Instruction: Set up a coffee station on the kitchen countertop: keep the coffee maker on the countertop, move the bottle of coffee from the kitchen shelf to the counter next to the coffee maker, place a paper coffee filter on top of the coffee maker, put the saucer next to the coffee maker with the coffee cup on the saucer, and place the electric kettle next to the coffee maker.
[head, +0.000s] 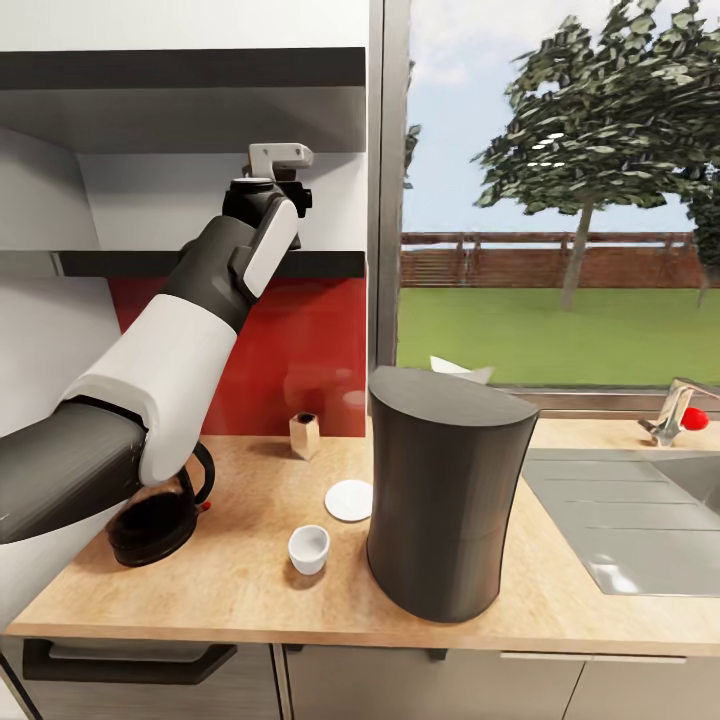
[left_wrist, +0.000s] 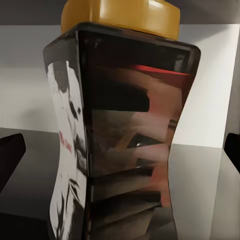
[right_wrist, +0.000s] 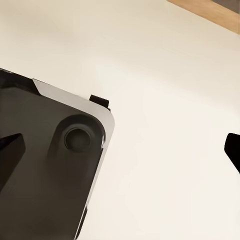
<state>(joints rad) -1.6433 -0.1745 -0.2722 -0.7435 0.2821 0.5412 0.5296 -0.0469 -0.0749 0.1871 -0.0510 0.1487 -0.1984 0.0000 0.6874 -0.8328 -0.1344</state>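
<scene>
The bottle of coffee, dark with a yellow cap and white label print, stands upright on the kitchen shelf. My left gripper is open, with one finger on each side of the bottle and a gap at both. The dark-grey coffee maker stands on the kitchen countertop. A white paper coffee filter peeks out behind its top. The saucer and the coffee cup lie apart, left of the maker. My left arm partly hides the electric kettle. My right gripper is open and holds nothing.
A small beige box stands at the back of the counter by the red wall. The steel sink and its faucet are to the right of the coffee maker. A window runs behind them. The right wrist view looks down on pale floor and a dark robot part.
</scene>
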